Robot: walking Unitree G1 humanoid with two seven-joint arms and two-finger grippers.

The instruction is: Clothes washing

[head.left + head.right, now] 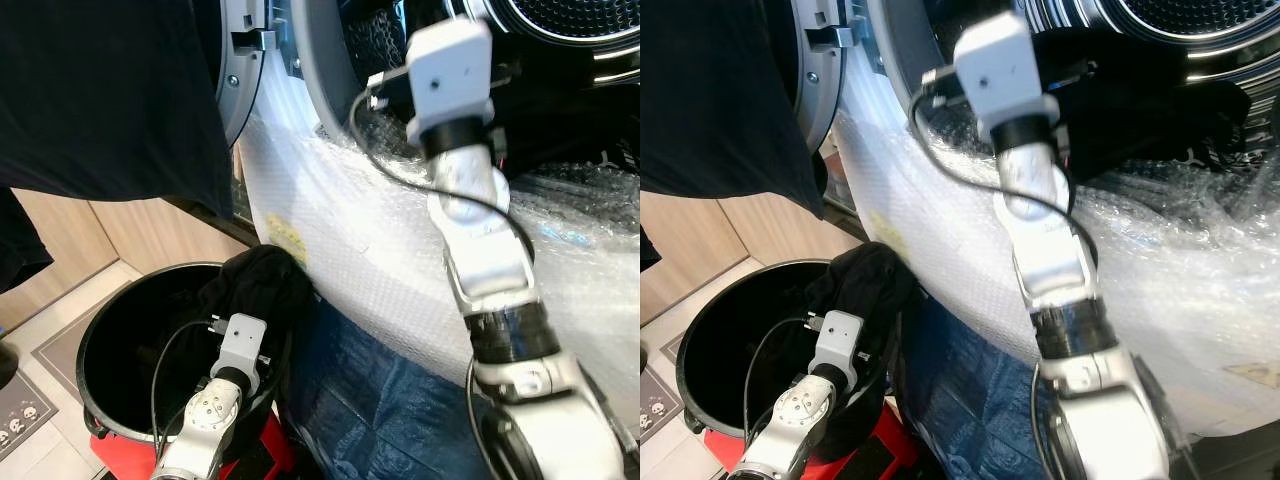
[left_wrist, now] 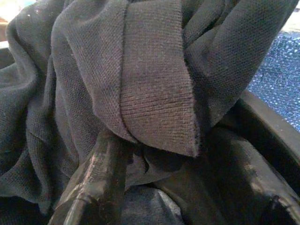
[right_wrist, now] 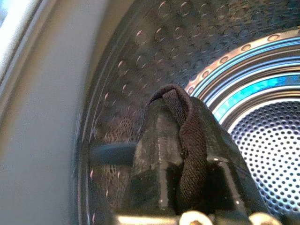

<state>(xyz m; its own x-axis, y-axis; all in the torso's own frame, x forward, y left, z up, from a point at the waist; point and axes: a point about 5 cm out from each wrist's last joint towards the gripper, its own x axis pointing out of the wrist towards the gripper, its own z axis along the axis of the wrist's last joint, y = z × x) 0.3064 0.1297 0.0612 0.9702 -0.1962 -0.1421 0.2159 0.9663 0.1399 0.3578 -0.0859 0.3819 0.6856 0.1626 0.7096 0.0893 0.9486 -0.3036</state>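
Note:
A dark grey knit garment (image 2: 140,75) lies bunched over the far rim of a black bucket (image 1: 95,330). My left gripper (image 2: 159,159) is pushed into this garment (image 1: 265,280), its black fingers (image 2: 93,183) closed on folds of the fabric. My right arm reaches up into the washing machine's steel drum (image 3: 262,154). There my right gripper (image 3: 180,117) is shut on a narrow strip of black cloth (image 3: 190,140) pinched between its fingers. More black cloth (image 1: 1140,100) hangs at the drum's mouth beside the right wrist.
The machine's front is wrapped in bubble wrap (image 1: 350,240), and its round door (image 1: 240,60) stands open to the left. Blue sheeting (image 1: 370,400) lies below. A large dark cloth (image 1: 100,90) hangs at the upper left. A red object (image 1: 265,450) sits under the bucket.

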